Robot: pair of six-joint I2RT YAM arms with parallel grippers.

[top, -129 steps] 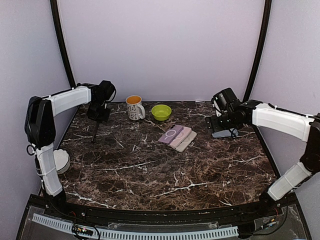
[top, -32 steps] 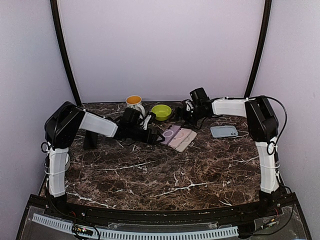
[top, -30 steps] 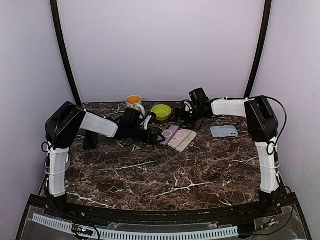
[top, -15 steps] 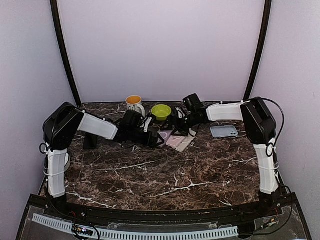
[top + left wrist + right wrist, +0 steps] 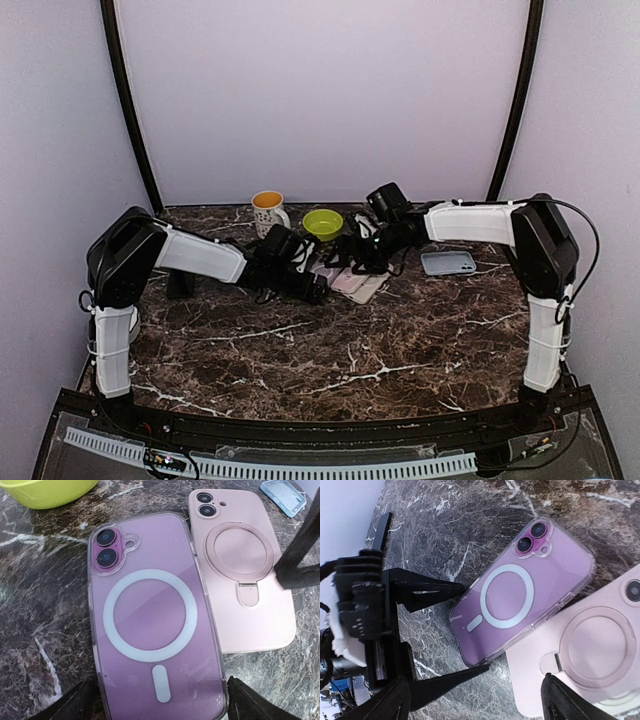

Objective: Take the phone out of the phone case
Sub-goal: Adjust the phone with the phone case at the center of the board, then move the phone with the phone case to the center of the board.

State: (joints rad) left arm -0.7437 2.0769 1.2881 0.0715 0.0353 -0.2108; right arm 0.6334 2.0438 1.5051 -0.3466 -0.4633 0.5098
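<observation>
Two cased phones lie face down side by side. One is purple in a clear phone case [image 5: 150,615] [image 5: 520,595]. The other is pink in a pink ring-stand case [image 5: 240,565] [image 5: 590,655] [image 5: 365,285]. My left gripper [image 5: 162,711] [image 5: 312,284] is open, its jaws either side of the purple phone's bottom end, without touching it. My right gripper [image 5: 477,705] [image 5: 353,257] is open above both phones, with one of its fingers [image 5: 300,555] over the pink case's right edge. In the top view the arms mostly hide the purple phone.
A lime bowl [image 5: 322,222] [image 5: 45,490] and a white mug [image 5: 267,212] stand just behind the phones. An empty light-blue case [image 5: 447,262] [image 5: 285,495] lies to the right. A black stand [image 5: 180,283] is at the left.
Both grippers have closed in on the phones. The left one slid right up to the purple phone's bottom end, and the right one came left and down over the pair. The left one opened, and the right one stayed open.
</observation>
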